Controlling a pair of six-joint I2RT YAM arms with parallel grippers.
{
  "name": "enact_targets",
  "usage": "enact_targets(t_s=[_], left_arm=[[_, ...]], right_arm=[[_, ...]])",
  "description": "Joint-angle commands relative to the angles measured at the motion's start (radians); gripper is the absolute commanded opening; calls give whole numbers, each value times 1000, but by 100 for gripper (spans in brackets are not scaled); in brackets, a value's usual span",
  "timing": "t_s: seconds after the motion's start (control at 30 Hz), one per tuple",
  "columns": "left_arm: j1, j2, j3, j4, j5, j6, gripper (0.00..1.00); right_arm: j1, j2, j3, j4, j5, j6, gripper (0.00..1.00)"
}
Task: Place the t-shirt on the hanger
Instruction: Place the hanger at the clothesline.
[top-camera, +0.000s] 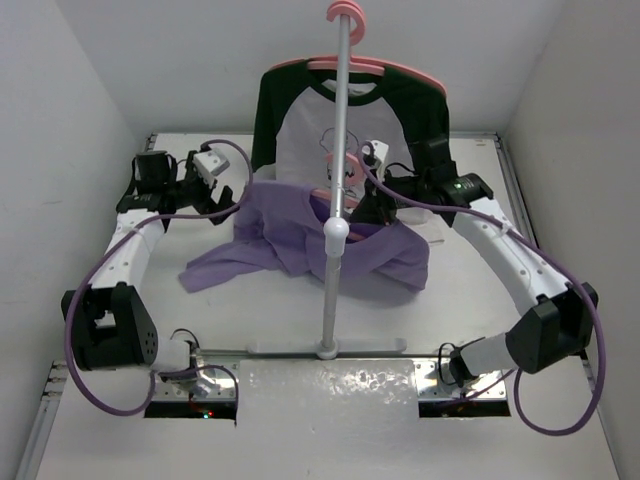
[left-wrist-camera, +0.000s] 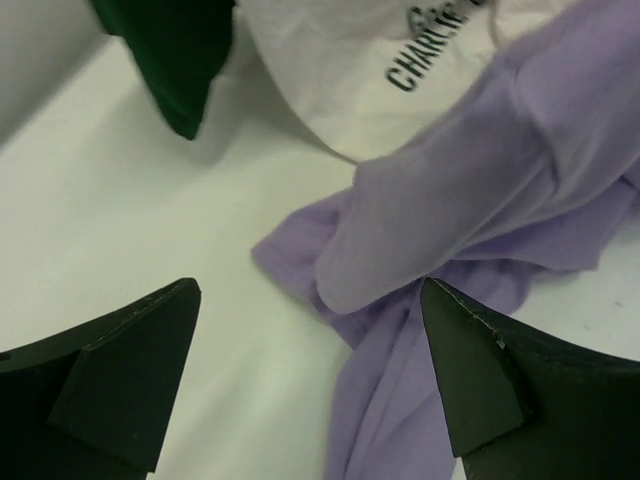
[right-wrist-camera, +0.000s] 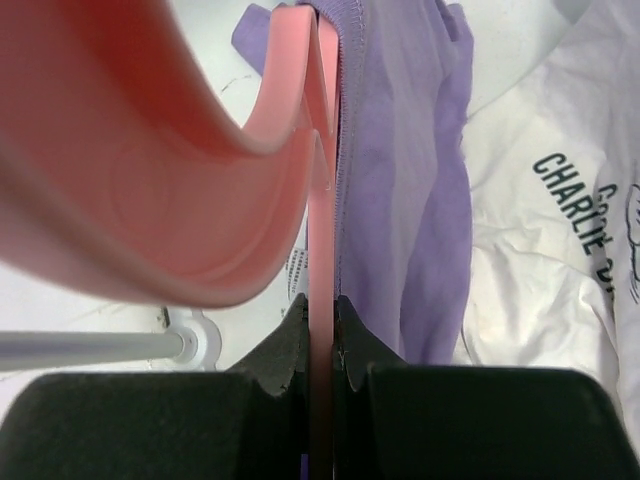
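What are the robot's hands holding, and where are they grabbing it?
The right gripper pinches the pink hanger just below its hook. The left gripper is open, holding nothing.

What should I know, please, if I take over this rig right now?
Left gripper: open, empty, just above a fold of the t-shirt.
Right gripper: shut on the hanger, held against the t-shirt's collar.
T-shirt: mostly bunched on the table.
Done: hanger gripped and at the collar.
Left: work both shoulders onto the hanger.
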Motion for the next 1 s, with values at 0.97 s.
enact_targets(t_s=[0.97], left_arm=[[-26,-77,4,53,74,-43,87]], right_arm=[[-229,-30,481,-186,-130,-197,0]])
